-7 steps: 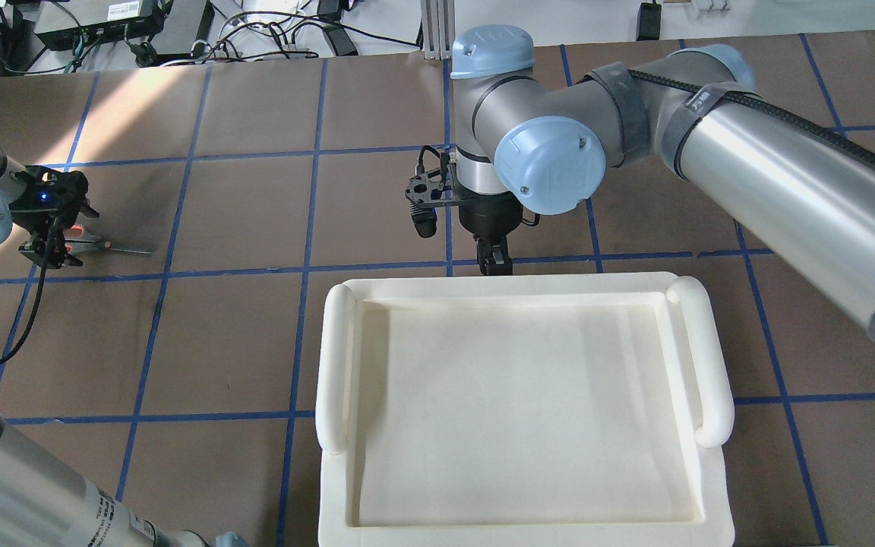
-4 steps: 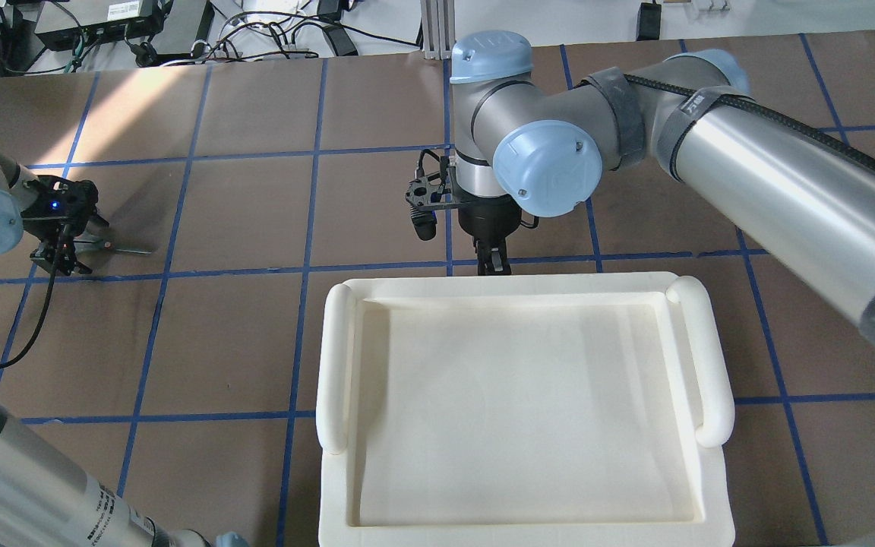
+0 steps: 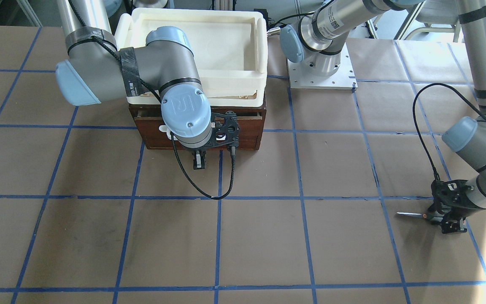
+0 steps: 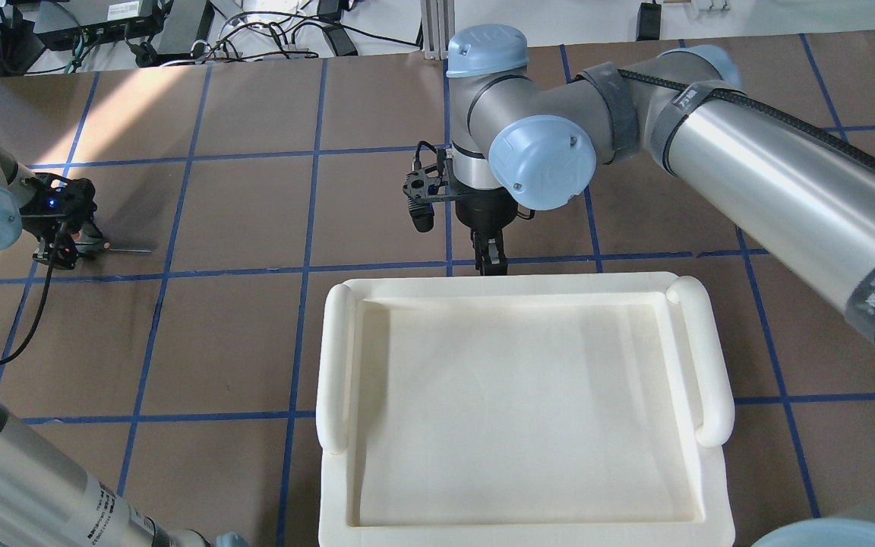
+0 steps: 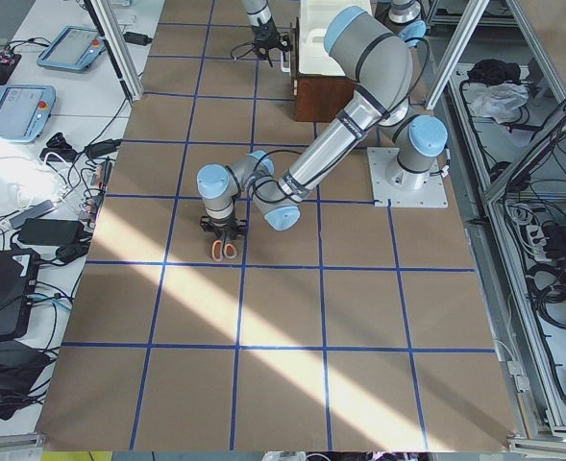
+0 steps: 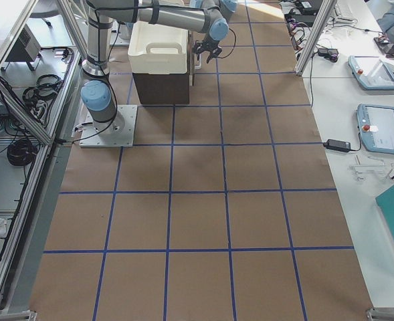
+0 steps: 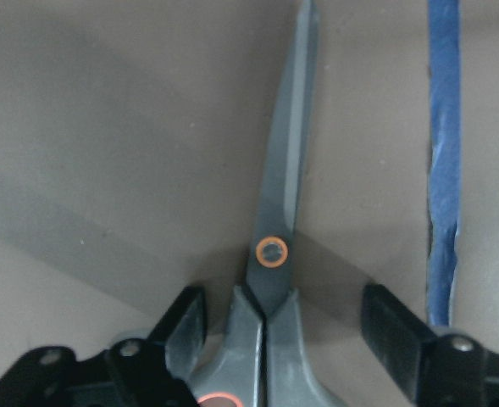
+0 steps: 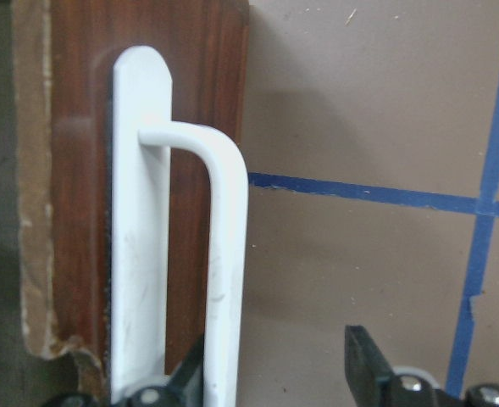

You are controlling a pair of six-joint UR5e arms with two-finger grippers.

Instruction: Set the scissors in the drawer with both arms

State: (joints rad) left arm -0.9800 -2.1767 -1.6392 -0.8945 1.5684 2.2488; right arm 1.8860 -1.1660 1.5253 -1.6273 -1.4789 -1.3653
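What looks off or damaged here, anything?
Only the drawer: in the right wrist view the pale edge of its wooden front looks ragged and chipped near the bottom of the frame, left of the white handle. The scissors lie flat and closed on the table. Nothing is spilled.

drawer (image 8: pixel 80 127) front: dark reddish-brown wood at the view's left, its edge chipped and pale near the lower left corner. white bar handle (image 8: pixel 228 254): runs down the front and bends in to its mount at the top. right gripper (image 8: pixel 274 365): fingers (image 8: pixel 363 365) apart, straddling the bar's lower end; one sits just beside the bar, the other stands clear of it. contact cannot be told. counter (image 8: pixel 359 102): brown paper, crossed by blue tape lines (image 8: pixel 359 193).
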